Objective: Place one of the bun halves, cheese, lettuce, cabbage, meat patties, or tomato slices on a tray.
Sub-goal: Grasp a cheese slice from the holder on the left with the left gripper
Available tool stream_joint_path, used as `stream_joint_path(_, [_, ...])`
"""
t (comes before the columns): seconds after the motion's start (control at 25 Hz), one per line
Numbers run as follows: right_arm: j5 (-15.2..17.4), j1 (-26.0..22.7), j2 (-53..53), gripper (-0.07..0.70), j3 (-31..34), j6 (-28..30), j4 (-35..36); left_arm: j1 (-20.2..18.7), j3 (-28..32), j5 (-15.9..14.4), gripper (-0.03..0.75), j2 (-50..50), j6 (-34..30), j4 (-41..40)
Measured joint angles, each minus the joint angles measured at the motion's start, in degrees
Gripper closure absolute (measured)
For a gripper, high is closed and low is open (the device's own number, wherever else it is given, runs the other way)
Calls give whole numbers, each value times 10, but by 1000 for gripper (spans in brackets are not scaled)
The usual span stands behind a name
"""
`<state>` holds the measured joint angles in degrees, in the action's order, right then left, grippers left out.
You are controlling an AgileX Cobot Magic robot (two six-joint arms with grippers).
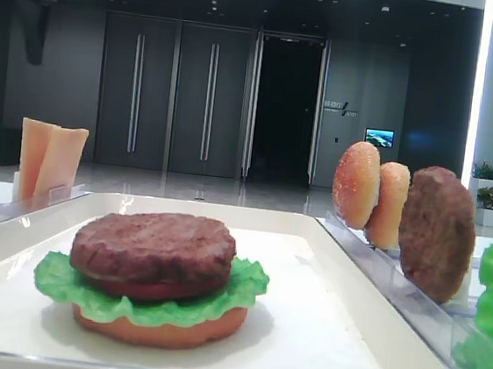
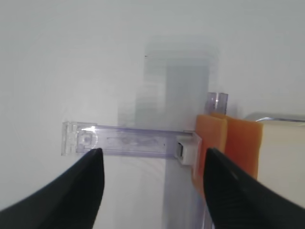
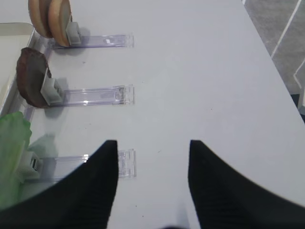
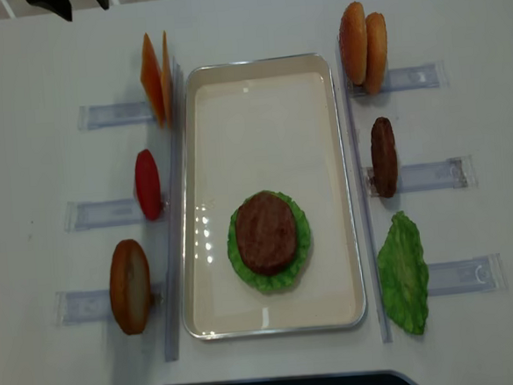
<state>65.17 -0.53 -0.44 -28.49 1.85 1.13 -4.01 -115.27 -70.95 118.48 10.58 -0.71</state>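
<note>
The white tray holds a stack: a flat bun half, lettuce and a meat patty on top. Two cheese slices stand on edge in a clear rack left of the tray's far end. My left gripper hovers open above that rack, with the cheese beside its right finger and nothing between the jaws. My right gripper is open over bare table, right of the racks holding two bun halves, a patty and a lettuce leaf.
A tomato slice and a bun half stand in racks left of the tray. Clear rack strips run along both long sides of the tray. The table edge lies to the right of my right gripper.
</note>
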Motion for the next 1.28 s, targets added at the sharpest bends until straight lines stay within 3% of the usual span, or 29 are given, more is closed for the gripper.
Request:
stream_joint_path(0.56, [0, 0, 0, 275, 0, 1, 0, -89, 0, 0, 217, 52, 30, -5])
stream_joint_path(1.28, [0, 0, 0, 275, 0, 1, 0, -100, 0, 0, 217, 63, 49, 21])
